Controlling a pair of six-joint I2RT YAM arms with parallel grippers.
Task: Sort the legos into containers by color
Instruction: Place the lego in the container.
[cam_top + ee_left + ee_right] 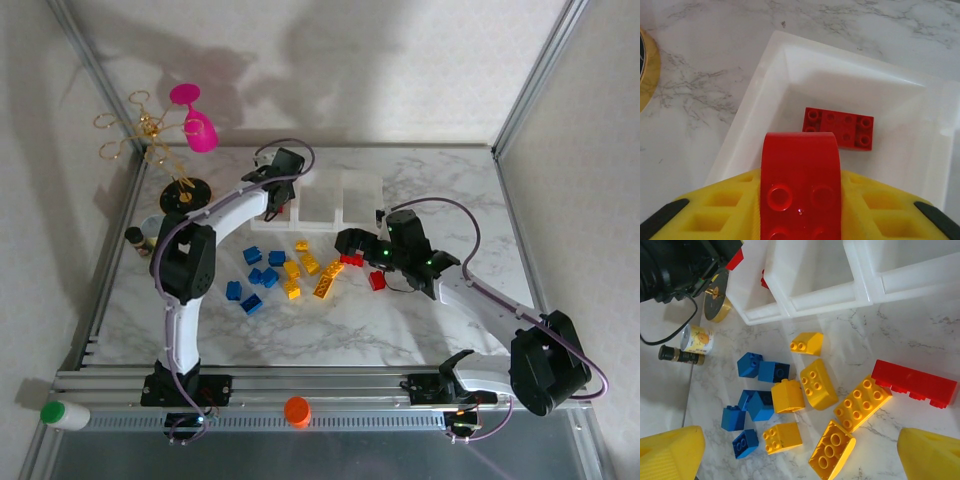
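Red lego [800, 170], apparently in left hand [800, 217]

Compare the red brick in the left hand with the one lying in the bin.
The held brick is gripped by the left hand; the lying brick rests on the bin floor. The held brick has a rounded end; the lying brick is rectangular. Both are red and studded.

Marble table [420, 320] with scattered legos [327, 281] and three white containers [345, 196]
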